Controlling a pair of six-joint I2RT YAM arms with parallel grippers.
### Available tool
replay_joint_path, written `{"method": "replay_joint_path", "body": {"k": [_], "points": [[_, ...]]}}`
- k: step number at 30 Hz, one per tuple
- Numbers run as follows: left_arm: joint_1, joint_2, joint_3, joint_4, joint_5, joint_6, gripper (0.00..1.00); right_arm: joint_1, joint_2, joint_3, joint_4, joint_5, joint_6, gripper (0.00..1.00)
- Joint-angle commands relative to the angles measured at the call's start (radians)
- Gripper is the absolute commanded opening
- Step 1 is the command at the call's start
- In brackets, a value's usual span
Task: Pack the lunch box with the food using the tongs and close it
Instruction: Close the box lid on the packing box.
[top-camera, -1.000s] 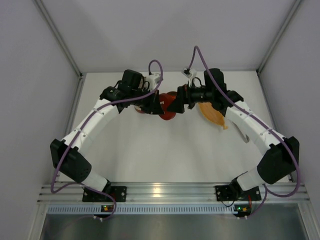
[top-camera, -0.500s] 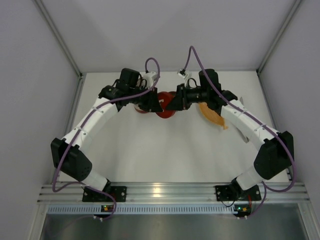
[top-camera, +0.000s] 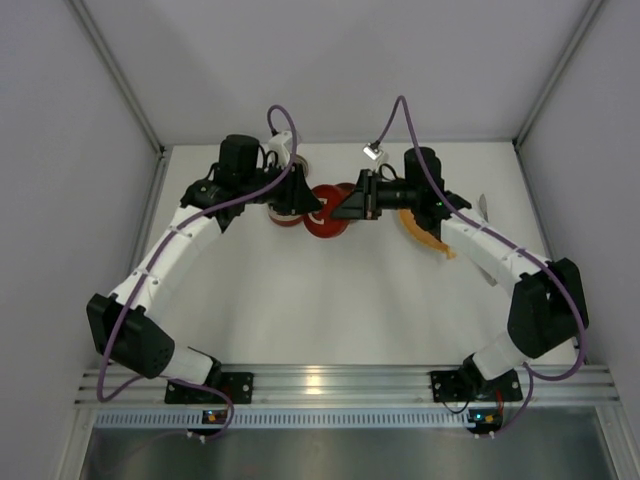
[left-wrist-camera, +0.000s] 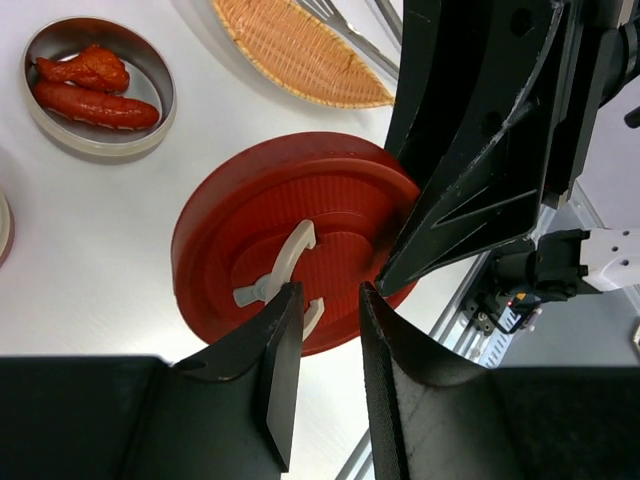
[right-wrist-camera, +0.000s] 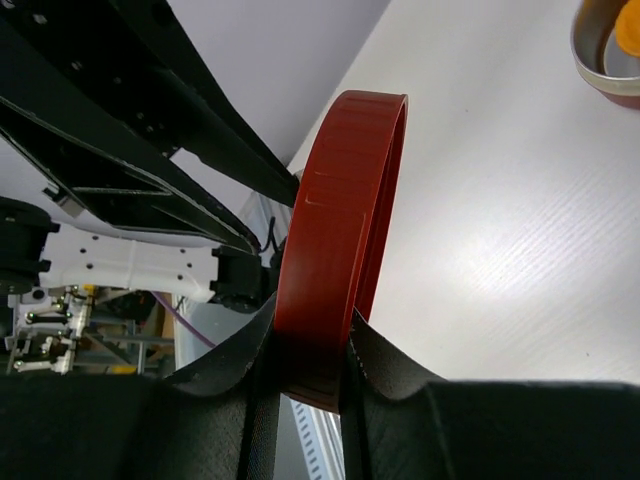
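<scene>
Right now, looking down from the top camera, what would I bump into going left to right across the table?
The left gripper → red lid → right gripper, pinching that lid → orange dish → grey tongs, furthest right.

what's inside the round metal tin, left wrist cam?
Two red-orange food pieces lie side by side in the metal tin; its floor beneath them is hidden.
</scene>
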Motion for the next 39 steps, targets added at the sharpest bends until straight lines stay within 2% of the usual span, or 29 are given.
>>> {"method": "replay_joint_path", "body": {"k": [1,3,7,11,23,39], "points": [[-0.002,-0.021,-0.016,0.080,0.031,-0.048,0.35,-0.011,-0.034,-0.013,0.168,-0.037,0.096,0.00],[-0.002,-0.028,-0.029,0.089,0.025,-0.051,0.44,-0.016,-0.039,-0.030,0.199,-0.038,0.127,0.00],[0.006,-0.058,-0.042,0.107,0.002,-0.057,0.54,-0.030,-0.042,-0.046,0.213,-0.038,0.139,0.00],[0.043,-0.075,-0.040,0.112,0.003,-0.070,0.54,-0.046,-0.039,-0.066,0.225,-0.037,0.156,0.00],[0.046,-0.079,-0.074,0.144,-0.025,-0.097,0.53,-0.062,-0.022,-0.133,0.473,-0.061,0.365,0.00],[-0.022,-0.029,-0.068,0.167,-0.054,-0.100,0.51,-0.053,-0.014,-0.121,0.476,-0.066,0.365,0.00]]}}
